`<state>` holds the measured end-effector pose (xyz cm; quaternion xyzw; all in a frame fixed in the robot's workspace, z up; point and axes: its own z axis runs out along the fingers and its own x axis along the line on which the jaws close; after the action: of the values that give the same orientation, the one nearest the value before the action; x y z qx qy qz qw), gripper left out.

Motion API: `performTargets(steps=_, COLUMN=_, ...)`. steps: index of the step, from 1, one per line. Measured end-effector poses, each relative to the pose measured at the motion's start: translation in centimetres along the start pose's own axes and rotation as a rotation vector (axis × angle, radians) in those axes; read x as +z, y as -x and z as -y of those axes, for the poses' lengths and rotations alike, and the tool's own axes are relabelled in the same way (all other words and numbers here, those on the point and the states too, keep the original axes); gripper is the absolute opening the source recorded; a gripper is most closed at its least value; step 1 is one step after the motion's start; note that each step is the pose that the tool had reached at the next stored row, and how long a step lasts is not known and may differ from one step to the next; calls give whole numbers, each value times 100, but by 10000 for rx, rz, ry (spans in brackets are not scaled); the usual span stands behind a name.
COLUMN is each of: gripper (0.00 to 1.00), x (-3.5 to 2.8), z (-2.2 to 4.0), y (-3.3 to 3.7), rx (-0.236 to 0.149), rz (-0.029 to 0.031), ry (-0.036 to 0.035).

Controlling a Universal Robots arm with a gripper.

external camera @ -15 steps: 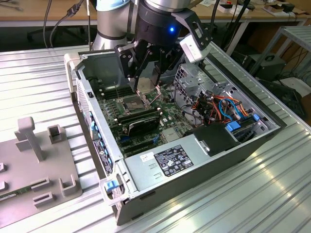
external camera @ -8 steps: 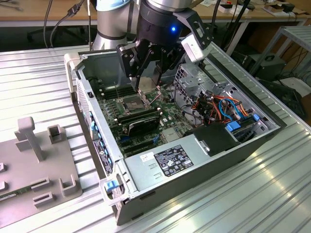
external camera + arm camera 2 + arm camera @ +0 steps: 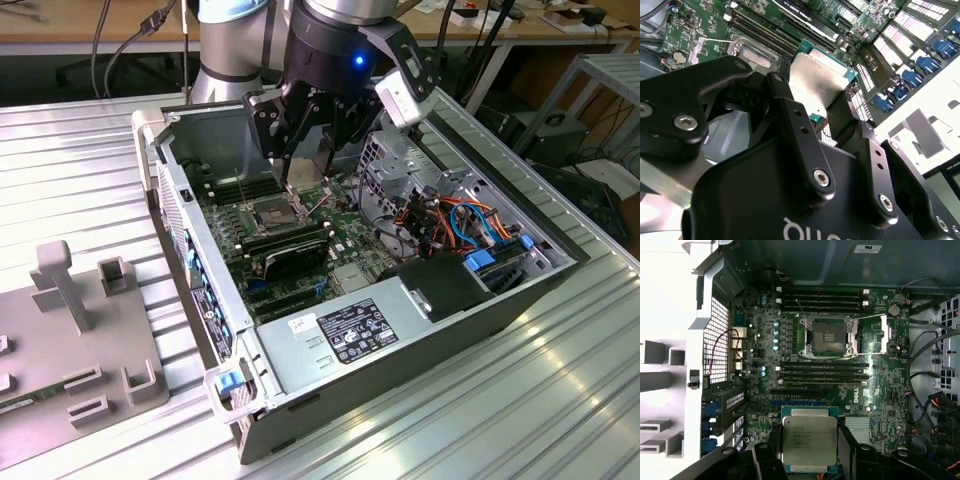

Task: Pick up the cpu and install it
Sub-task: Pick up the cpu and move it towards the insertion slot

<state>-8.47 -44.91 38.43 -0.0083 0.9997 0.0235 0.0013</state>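
My gripper (image 3: 300,178) hangs inside the open computer case (image 3: 190,240), shut on the cpu (image 3: 809,440). The cpu is a flat silvery square on a green board, and in both wrist views it sits between the two black fingers (image 3: 790,120). Its metal face (image 3: 815,82) is turned up, away from the motherboard. The empty socket (image 3: 829,336), a metal frame with a dark centre and its lever raised, lies on the green motherboard just below the gripper, also seen as the socket (image 3: 274,210) in the exterior view. The cpu is above the board, apart from the socket.
Long black memory sticks (image 3: 822,371) flank the socket. A power supply (image 3: 350,330) and coloured cables (image 3: 455,220) fill the case toward the exterior view's right. A grey fixture (image 3: 70,330) stands on the ribbed metal table at the exterior view's left.
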Motion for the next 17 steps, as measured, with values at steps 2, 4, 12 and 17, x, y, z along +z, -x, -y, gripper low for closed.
performTargets(steps=2, gripper=55, x=11, z=-3, y=3, rx=1, rz=0, ry=-1)
performTargets(steps=4, gripper=55, x=32, z=-11, y=8, rx=-1, rz=0, ry=-1)
performTargets(steps=12, gripper=55, x=84, z=-103, y=14, rx=-1, rz=0, ry=4)
performTargets(steps=17, gripper=55, x=97, z=-164, y=16, rx=0, rz=0, ry=34)
